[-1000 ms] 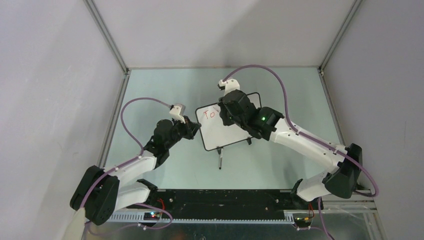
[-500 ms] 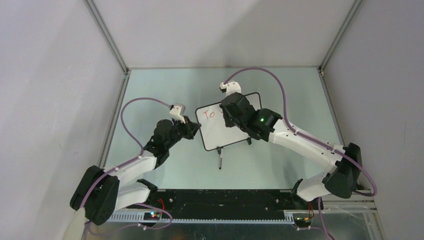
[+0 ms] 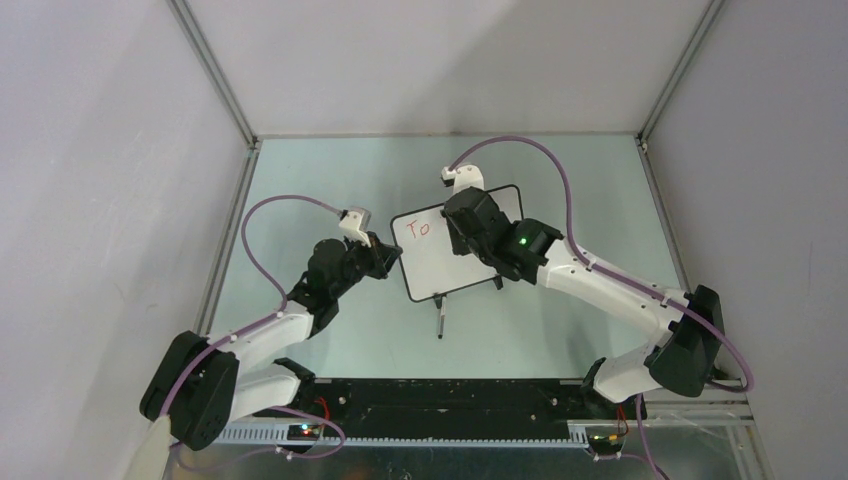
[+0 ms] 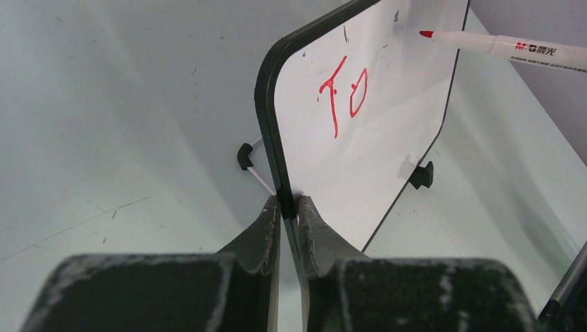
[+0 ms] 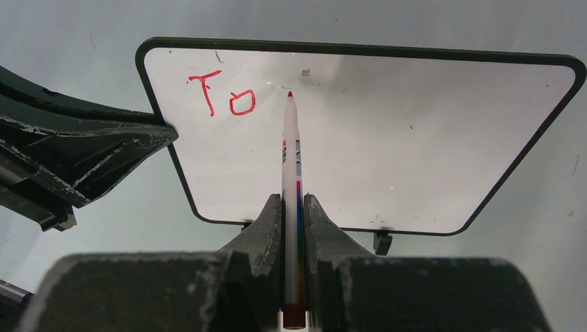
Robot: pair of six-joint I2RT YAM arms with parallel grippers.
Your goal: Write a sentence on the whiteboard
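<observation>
A pale green surface [image 3: 560, 180] fills the bottom of an enclosure, matte, with faint scuffs and dark specks that show in the wrist views. Plain light grey walls close it on three sides: a back wall [image 3: 440, 60], a left wall [image 3: 90, 200] and a right wall [image 3: 770, 200]. Slim aluminium struts [image 3: 215, 75] run up the corners where the walls meet. Along the near edge lies a black mounting rail [image 3: 450, 395], with a slotted metal strip [image 3: 450, 433] just below it. The light is soft and even, shadows weak
</observation>
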